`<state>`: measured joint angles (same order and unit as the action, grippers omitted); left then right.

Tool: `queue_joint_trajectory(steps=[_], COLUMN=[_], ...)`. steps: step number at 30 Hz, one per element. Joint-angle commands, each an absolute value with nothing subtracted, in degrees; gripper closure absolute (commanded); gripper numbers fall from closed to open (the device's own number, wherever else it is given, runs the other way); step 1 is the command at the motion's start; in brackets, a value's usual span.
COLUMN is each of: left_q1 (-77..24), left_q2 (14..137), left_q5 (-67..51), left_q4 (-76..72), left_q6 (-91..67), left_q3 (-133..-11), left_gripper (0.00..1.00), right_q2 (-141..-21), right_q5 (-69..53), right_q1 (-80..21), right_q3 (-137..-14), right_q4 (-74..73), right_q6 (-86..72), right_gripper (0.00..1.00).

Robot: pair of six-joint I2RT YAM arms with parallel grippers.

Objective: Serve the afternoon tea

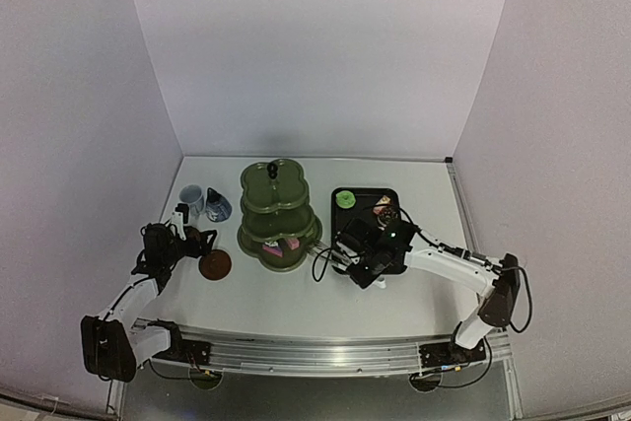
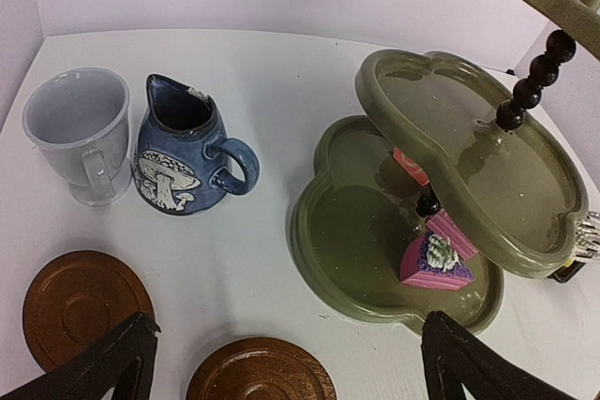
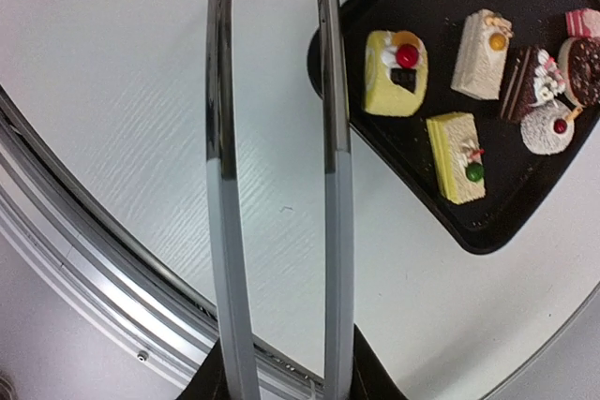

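Olive-green stand (image 1: 279, 214) sits centred on the surface (image 1: 266, 293), with a pink cake (image 2: 436, 264) on its bottom tier. Your left tool (image 2: 289, 334) gapes wide and empty over two brown saucers (image 2: 80, 302), with the cup (image 2: 80, 128) and blue pot (image 2: 183, 161) just beyond. Your right tool (image 3: 286, 377) grips the tongs (image 3: 220, 185), arms parted. Other cakes (image 3: 396, 72) lie on the black tray (image 3: 375, 25).

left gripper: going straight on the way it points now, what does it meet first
Probably the nearer brown saucer, lying low between the open jaws of the left gripper. Depth is unclear: if it clears that, bare table comes next.
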<state>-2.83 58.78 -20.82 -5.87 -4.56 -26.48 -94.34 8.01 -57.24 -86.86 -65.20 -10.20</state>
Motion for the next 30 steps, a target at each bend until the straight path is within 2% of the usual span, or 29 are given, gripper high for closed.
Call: queue_joint_trajectory(steps=[1, 11, 30], left_q1=[-2.55, -2.57, -2.55], left_q2=[58.54, 58.13, 57.92], left_q5=[-21.20, -21.62, -21.71], left_q4=[-6.95, -7.20, -7.34], left_q6=[-4.48, -4.25, -4.21], left_q3=[-26.64, -26.39, -26.21], left_gripper=[0.02, 0.02, 0.02], right_q2=[-89.80, -86.20, -90.76], right_q5=[9.05, 6.33, 4.91], right_q1=[-55.45, -49.62, -46.16], right_q3=[-86.62, -84.46, -81.37], right_q4=[-71.57, -79.51, -76.78], right_q6=[-10.63, -8.49, -6.73], right_gripper=[0.71, 0.69, 0.65])
